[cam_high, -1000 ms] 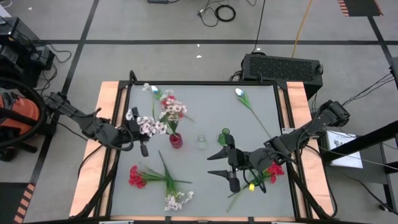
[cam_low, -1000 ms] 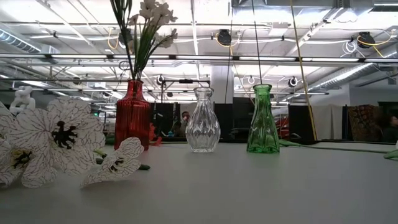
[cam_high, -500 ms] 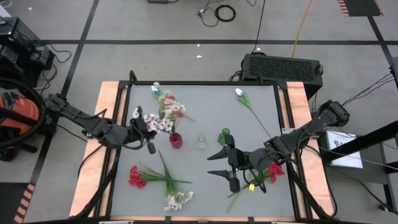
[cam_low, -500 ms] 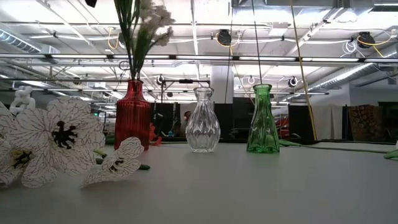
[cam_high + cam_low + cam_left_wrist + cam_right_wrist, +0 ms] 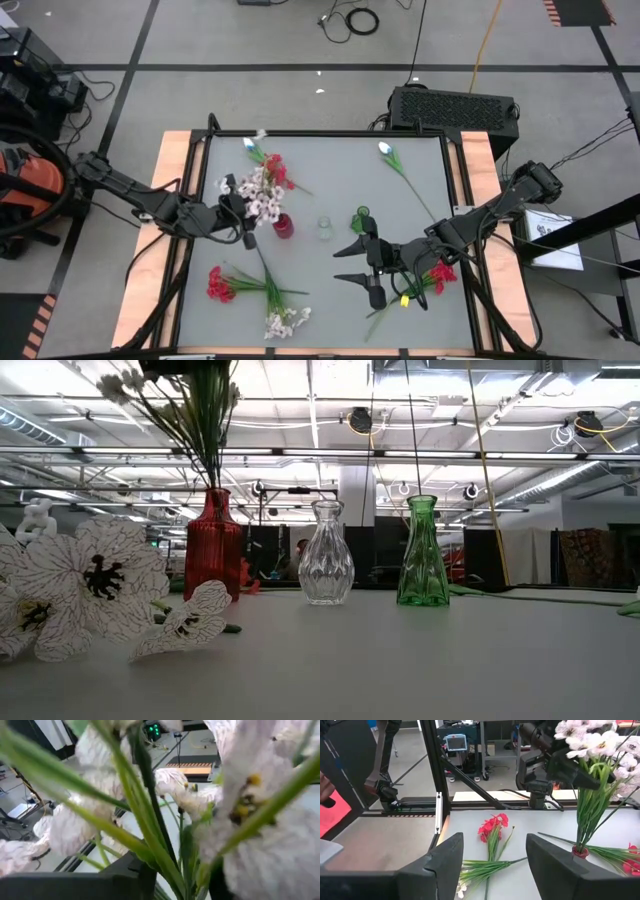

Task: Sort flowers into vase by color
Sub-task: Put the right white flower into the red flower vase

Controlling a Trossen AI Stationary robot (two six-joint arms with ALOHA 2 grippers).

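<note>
Two robot arms at a grey table with three small vases and scattered artificial flowers.

Nearest the front edge lie a red sprig (image 5: pixel 218 284) and a pinkish-white sprig (image 5: pixel 286 322) on the table (image 5: pixel 330 180). Just behind, the right gripper (image 5: pixel 364 268) hovers with its jaws spread wide and holding nothing; another red sprig (image 5: pixel 440 272) lies under that arm. In the middle row stand the red vase (image 5: pixel 283 226), clear vase (image 5: pixel 324 229) and green vase (image 5: pixel 361 220). The left gripper (image 5: pixel 243 212) sits at the pinkish-white flowers (image 5: pixel 258 192) whose stems stand in the red vase; whether its jaws grip the stems I cannot tell. Farther back lies a white bud (image 5: pixel 385 150).
</note>
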